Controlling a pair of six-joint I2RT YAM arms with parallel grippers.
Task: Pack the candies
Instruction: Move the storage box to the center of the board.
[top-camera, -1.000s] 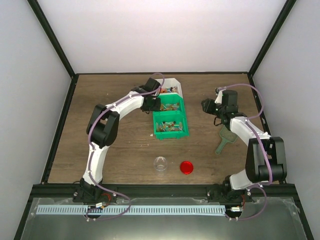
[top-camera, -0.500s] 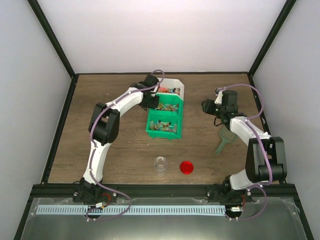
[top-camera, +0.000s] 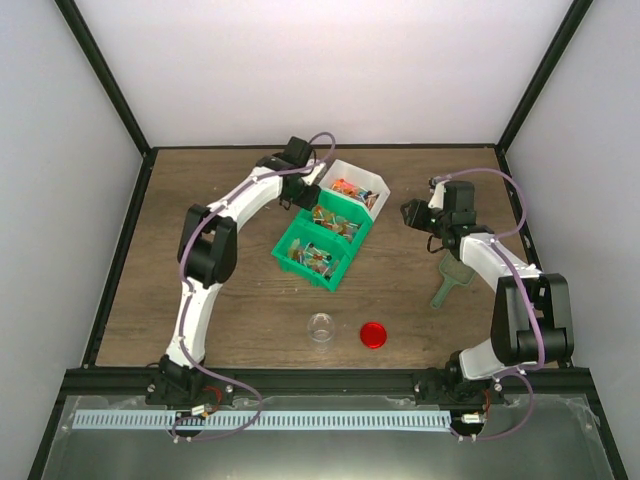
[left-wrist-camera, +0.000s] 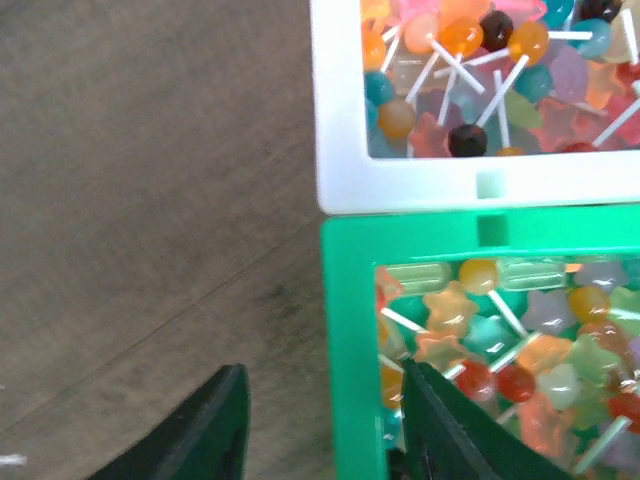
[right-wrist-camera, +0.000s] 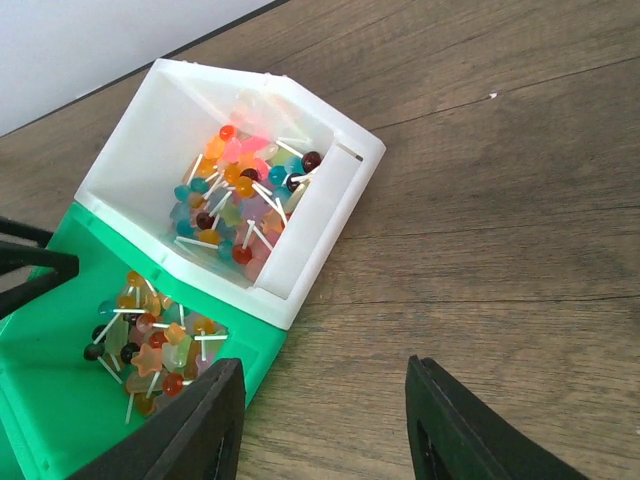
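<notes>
From above, the candies (top-camera: 350, 189) are seen heaped in a white bin (top-camera: 378, 183) and two adjoining green bins (top-camera: 287, 240), with the left gripper (top-camera: 308, 196) at their left edge and the right gripper (top-camera: 412, 212) just beside them. At the left wrist, the jaws are spread, straddling a green wall (left-wrist-camera: 350, 330). At the right wrist, the jaws are parted over bare wood (right-wrist-camera: 480, 230).

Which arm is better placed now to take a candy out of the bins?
Left, probably. The left gripper straddles a wall of the green bin, one finger among the candies. The right gripper hangs open over the table, beside the white bin.
</notes>
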